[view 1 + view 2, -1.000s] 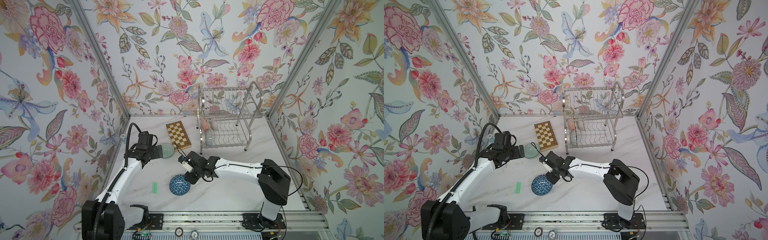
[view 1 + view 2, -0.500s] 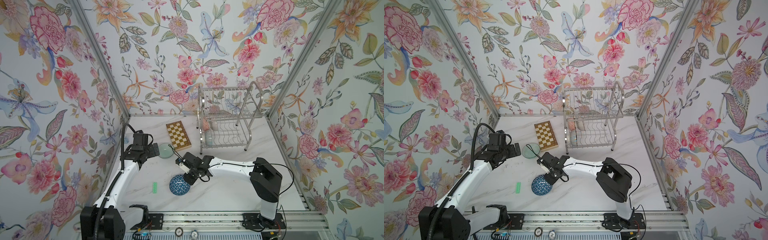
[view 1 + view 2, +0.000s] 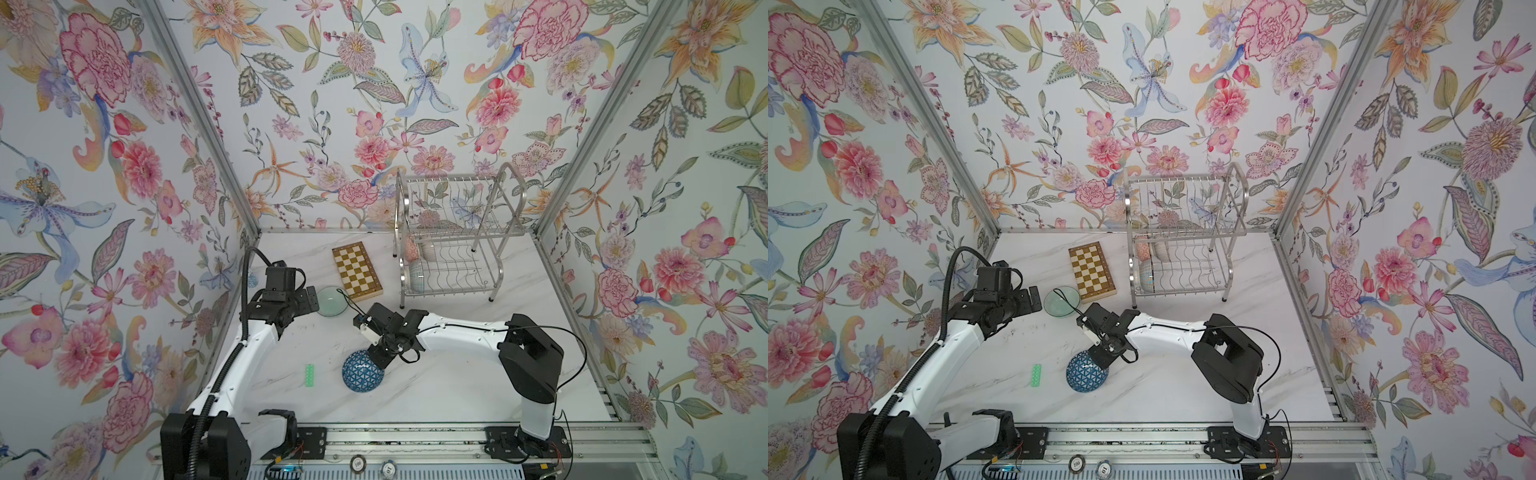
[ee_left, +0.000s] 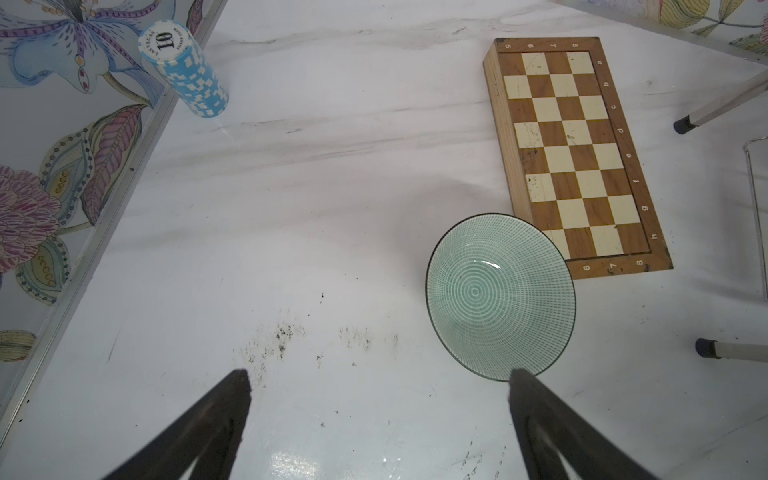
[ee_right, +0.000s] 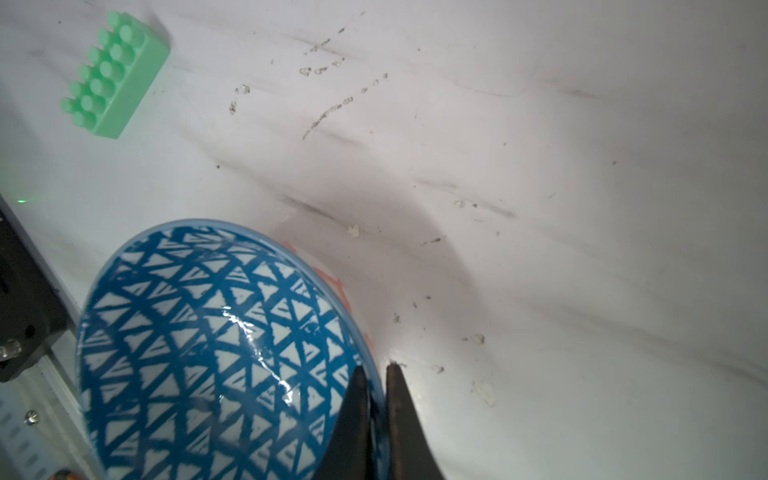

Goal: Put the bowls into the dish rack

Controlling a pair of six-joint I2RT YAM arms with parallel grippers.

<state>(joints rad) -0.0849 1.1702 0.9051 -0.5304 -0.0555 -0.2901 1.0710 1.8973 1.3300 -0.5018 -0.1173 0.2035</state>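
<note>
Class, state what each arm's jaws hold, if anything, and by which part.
Right gripper: jaws shut on the blue bowl at its rim, one inside, one outside. Left gripper: jaws open, nothing held.

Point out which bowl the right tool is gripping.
The blue triangle-patterned bowl: the right tool is shut on its rim. The mint bowl sits free by the chessboard; the bowls in the rack are far from it.

blue triangle bowl point(image 5: 216, 353): part cut off by the frame edge in the right wrist view; a sliver of rim hidden between the fingers of the right gripper point(image 5: 377, 368).
left gripper point(image 4: 380, 372): only two fingertips in frame.
dish rack point(image 4: 723, 104): left wrist view catches two legs and a bit of wire only.
racked bowls point(image 3: 417, 272): behind wires in both top views; number and patterns too small to tell.
</note>
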